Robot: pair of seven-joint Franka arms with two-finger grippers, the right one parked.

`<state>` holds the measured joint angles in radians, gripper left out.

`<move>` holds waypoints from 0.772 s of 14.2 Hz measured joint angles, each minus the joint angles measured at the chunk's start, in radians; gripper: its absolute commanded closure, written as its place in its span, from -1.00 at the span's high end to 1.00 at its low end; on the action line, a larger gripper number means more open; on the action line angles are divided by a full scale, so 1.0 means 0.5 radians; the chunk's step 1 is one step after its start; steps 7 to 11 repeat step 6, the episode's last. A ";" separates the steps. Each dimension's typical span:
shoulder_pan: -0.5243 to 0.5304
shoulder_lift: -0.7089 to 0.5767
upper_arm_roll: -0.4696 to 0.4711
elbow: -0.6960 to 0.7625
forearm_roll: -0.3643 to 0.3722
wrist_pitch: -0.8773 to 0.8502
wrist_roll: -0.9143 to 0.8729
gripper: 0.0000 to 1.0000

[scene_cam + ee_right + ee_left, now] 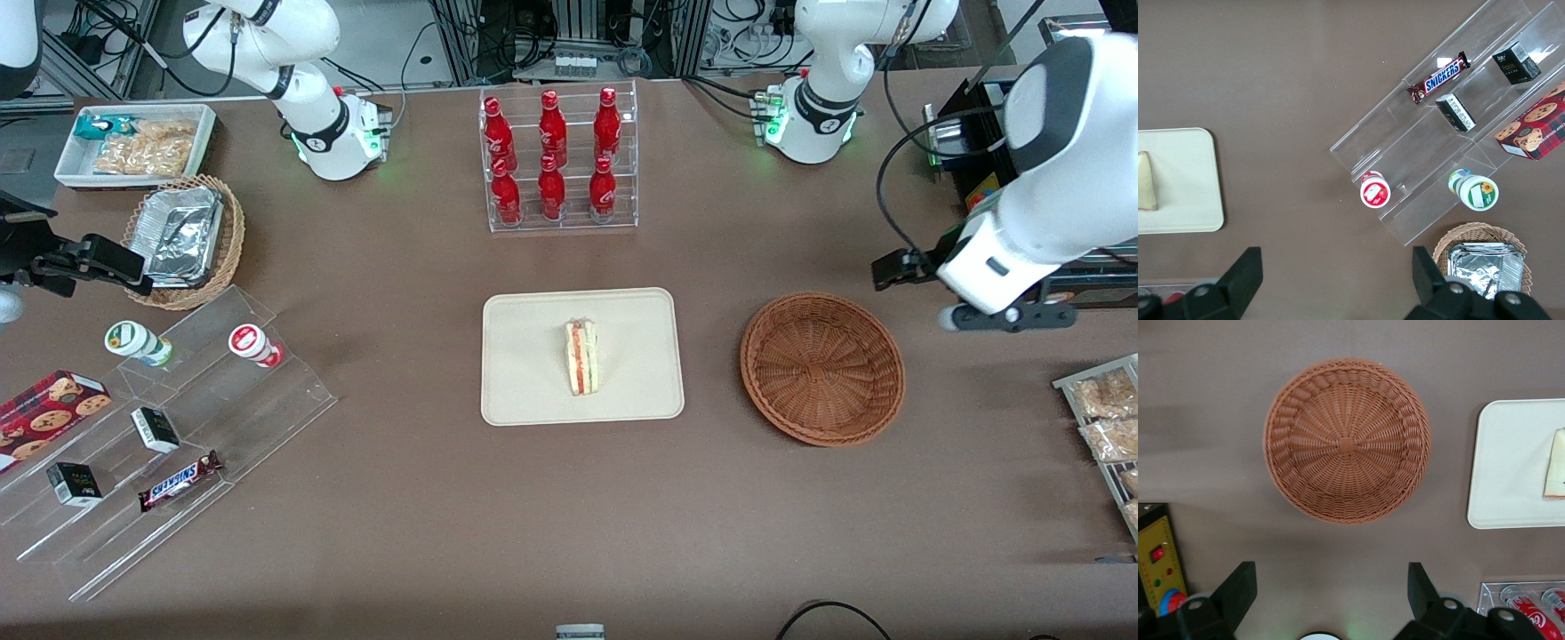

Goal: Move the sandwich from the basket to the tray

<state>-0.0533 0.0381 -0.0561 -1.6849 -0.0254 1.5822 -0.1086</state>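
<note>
sandwich [582, 357] lies on the tray [524, 391], roughly mid-tray, filling edge up, wrap intact as far as can be seen. the wrist view catches only its corner [1557, 463]. basket [822, 367] is empty, sitting beside the tray toward the working arm's end of the table.

gripper [1331, 597] hangs high above the table beside the basket, farther from the front camera than the basket; fingers spread wide, nothing between them.

judgement: placement looks done, little left to do. remaining risks are small. the sandwich stands on a narrow edge, so a bump to the table or tray could tip it flat. a low sweep of the arm over the basket could catch its rim and shove it into the tray.
</note>
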 measured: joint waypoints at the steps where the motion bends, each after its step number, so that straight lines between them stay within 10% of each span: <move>1: 0.028 -0.033 -0.006 -0.001 0.001 0.000 0.008 1.00; 11: 0.141 -0.144 -0.010 0.007 0.092 0.026 0.154 1.00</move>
